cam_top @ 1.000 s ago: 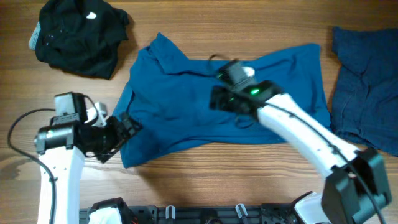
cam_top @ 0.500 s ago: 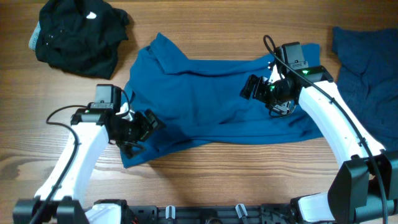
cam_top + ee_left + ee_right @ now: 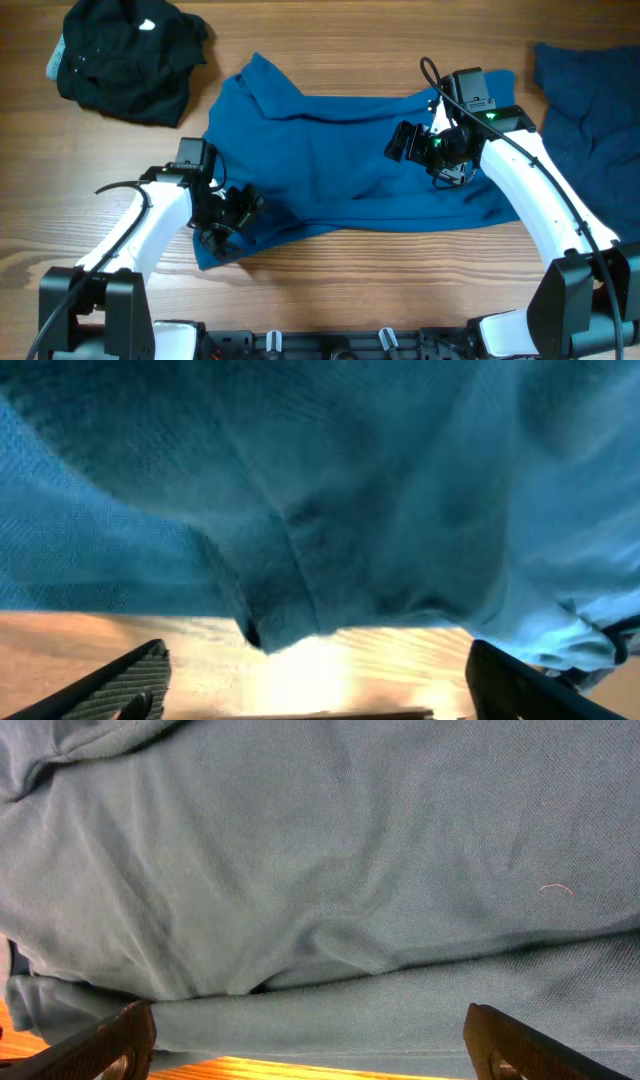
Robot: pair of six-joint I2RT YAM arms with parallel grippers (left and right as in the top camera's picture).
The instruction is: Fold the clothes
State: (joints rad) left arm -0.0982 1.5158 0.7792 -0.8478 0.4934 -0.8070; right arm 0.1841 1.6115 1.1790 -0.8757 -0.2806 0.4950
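Polo shirt [image 3: 340, 150], blue, lies spread mid-frame on the table [image 3: 400, 280]. The left gripper [image 3: 238, 215] gapes wide at its lower-left hem, the right gripper [image 3: 403, 142] gapes wide over its right side, neither gripping cloth.

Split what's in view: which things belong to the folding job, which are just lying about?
Job:
- medium-blue short-sleeved cloth polo shirt, spread mid-table
- darker dull-blue cloth garment, at the right edge
- crumpled black cloth garment, far left corner

Not the job:
- black mounting rail along the near edge
- wooden table itself
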